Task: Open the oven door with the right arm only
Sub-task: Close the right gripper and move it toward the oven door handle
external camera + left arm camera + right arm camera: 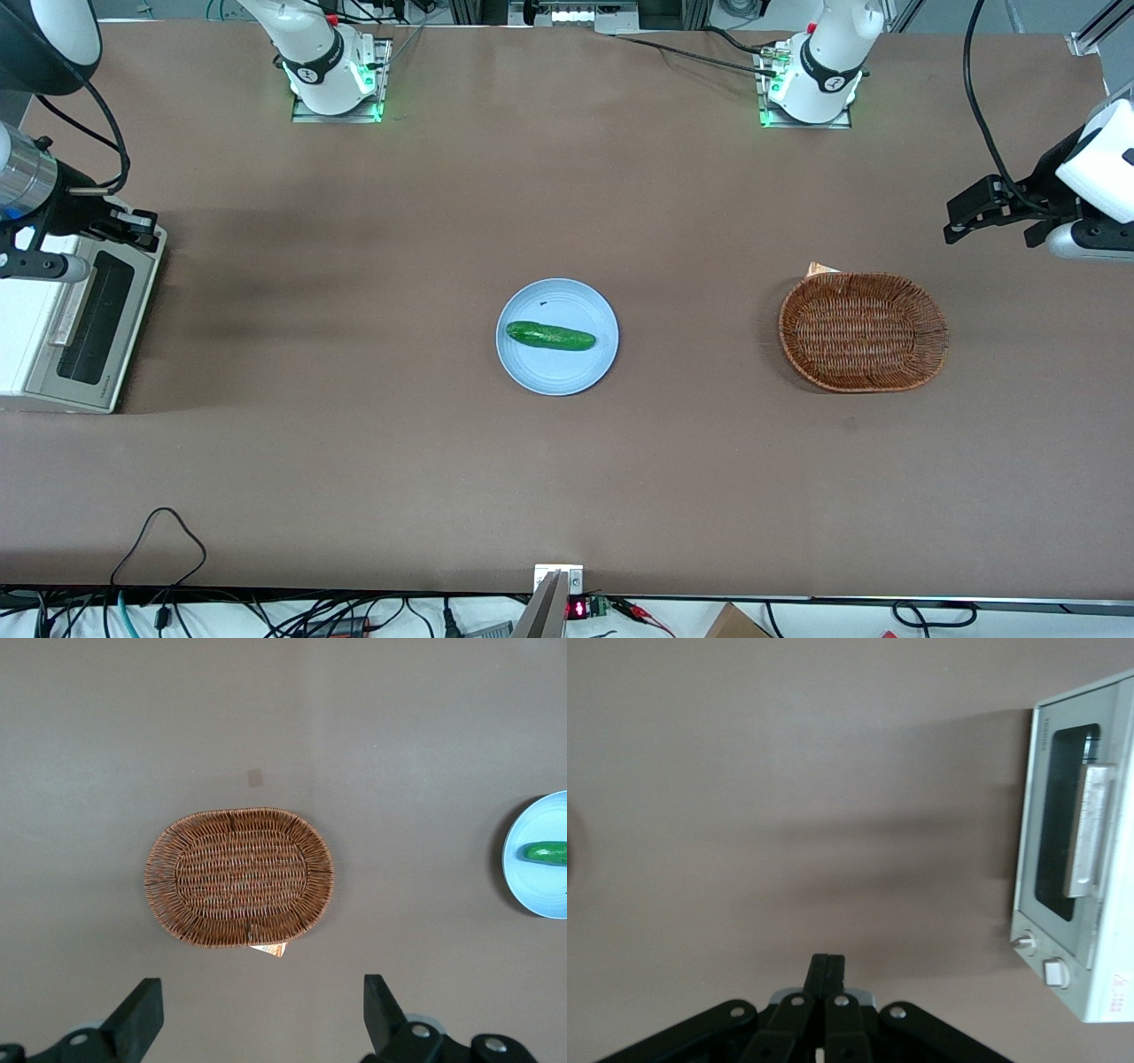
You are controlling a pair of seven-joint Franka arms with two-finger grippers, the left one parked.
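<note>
From where I stand, the nearest things are a blue plate (556,377) carrying a cucumber (550,336) in the middle of the desk (567,478), with a wicker basket (863,331) toward the parked arm's end. At the working arm's end, hard against the desk's edge, sits the toaster oven, its oven door (91,328) closed. The right arm (27,177) hovers over the oven's farther end, its gripper (827,967) with jaws pressed together, holding nothing. I'd judge the door a stiff, hinged panel of glass and metal, light enough but fragile at the window; the bar handle (1087,829) is the place to hook or grip, and the small oven may slide if pulled hard.
</note>
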